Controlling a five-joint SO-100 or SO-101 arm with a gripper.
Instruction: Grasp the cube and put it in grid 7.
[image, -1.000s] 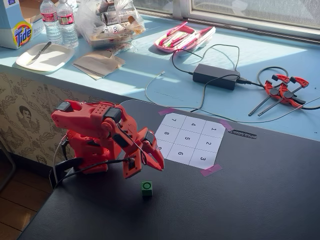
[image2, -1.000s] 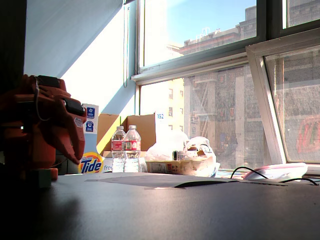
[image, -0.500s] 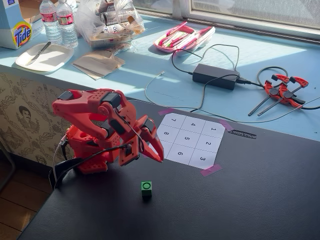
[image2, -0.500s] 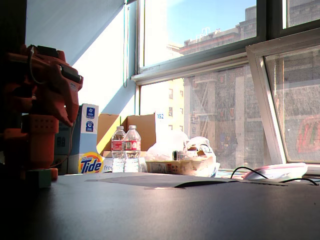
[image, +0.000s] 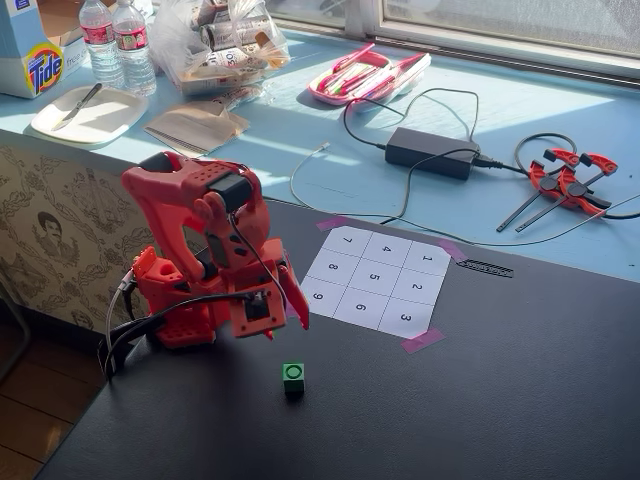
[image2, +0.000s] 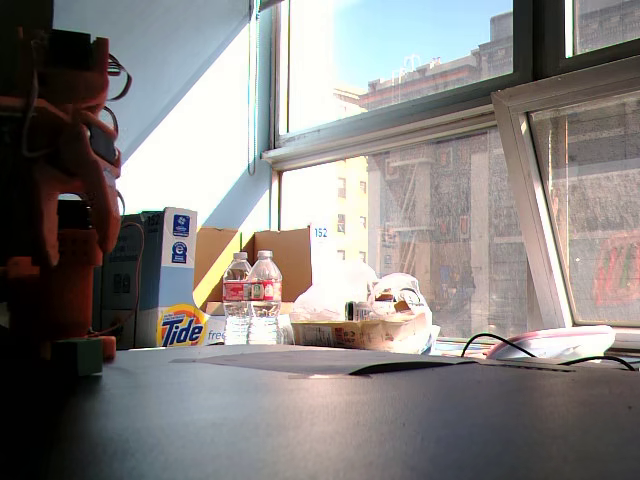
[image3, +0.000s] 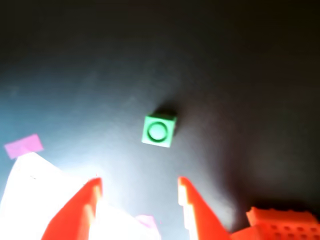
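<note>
The tiny green cube (image: 293, 375) with a dark ring on top sits on the black table, in front of the numbered sheet and off it. It shows in the wrist view (image3: 159, 131) and dimly in a low fixed view (image2: 78, 357). Grid 7 (image: 347, 241) is the far left corner cell of the white sheet. My red gripper (image: 285, 325) hangs above the table between the sheet and the cube. In the wrist view the gripper (image3: 139, 181) is open and empty, with the cube ahead of the fingertips and apart from them.
Cells 8 (image: 334, 268) and 4 (image: 386, 249) adjoin grid 7. Purple tape (image: 422, 341) holds the sheet corners. A power brick (image: 432, 152) with cables, red clamps (image: 566, 180), water bottles (image: 118, 45) and a plate (image: 88, 113) lie on the blue ledge behind.
</note>
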